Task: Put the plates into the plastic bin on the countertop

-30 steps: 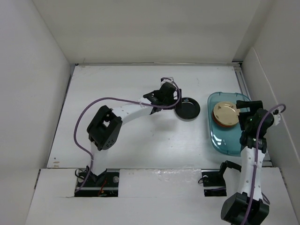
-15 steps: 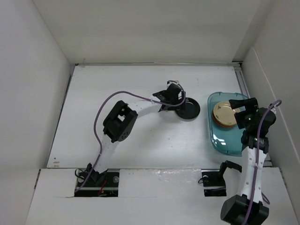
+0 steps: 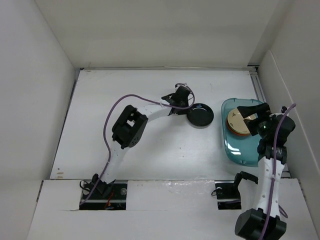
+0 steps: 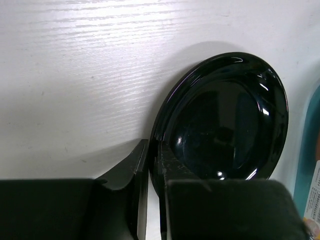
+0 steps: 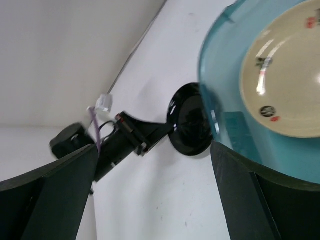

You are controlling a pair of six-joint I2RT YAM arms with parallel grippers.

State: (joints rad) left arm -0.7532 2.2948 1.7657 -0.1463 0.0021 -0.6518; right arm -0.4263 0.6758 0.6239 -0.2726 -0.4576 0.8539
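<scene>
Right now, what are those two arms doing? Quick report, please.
Left hand shut on black plate rim. Right hand open, empty, above plastic bin. Cream plate already in bin. Nothing between black plate and bin.

The black plate (image 4: 230, 125) is glossy and mirror-smooth, with bright glints. The white tabletop (image 4: 75, 65) shows a fine woodlike grain and a soft sheen. The left tool (image 4: 152, 160) looks like matt black plastic. The bin (image 5: 216, 80) is smooth translucent teal plastic, and the cream plate (image 5: 285, 85) in it gleams.
</scene>
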